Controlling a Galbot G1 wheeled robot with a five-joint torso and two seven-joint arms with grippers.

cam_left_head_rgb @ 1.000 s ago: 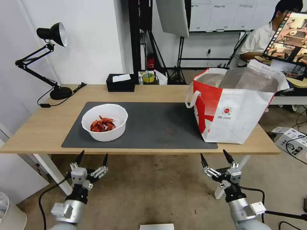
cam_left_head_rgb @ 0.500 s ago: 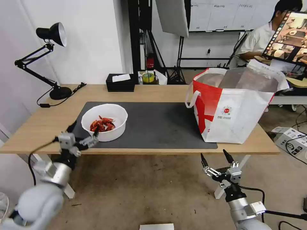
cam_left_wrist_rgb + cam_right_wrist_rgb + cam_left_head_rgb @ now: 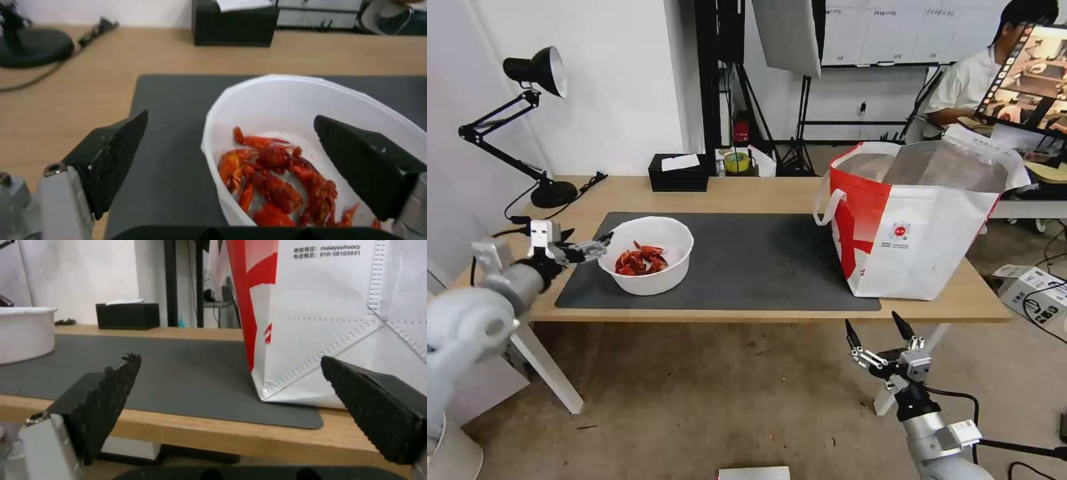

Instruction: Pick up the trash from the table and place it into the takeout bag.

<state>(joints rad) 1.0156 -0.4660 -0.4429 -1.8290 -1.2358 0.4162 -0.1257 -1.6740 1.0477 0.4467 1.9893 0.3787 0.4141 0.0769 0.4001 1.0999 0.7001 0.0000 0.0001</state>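
The trash in view is a white round bowl (image 3: 646,255) of red crayfish shells (image 3: 276,180), standing on the left part of the dark grey mat (image 3: 760,260) on the table (image 3: 747,193). My left gripper (image 3: 590,241) is open at the bowl's left rim. In the left wrist view, the left gripper (image 3: 230,116) has one finger over the mat outside the bowl and the other over the bowl's inside. The red-and-white takeout bag (image 3: 914,233) stands open at the table's right end. My right gripper (image 3: 872,322) hangs open below the table's front edge, in front of the bag (image 3: 320,306).
A black tissue box (image 3: 678,173) sits at the table's back edge, and a black desk lamp (image 3: 547,193) stands at the back left corner with its cord on the wood. Bare mat lies between bowl and bag. A person sits behind the bag.
My left arm has risen from below the table's front edge and swung out left, bringing its open gripper to the bowl's left rim. The right arm has not moved.
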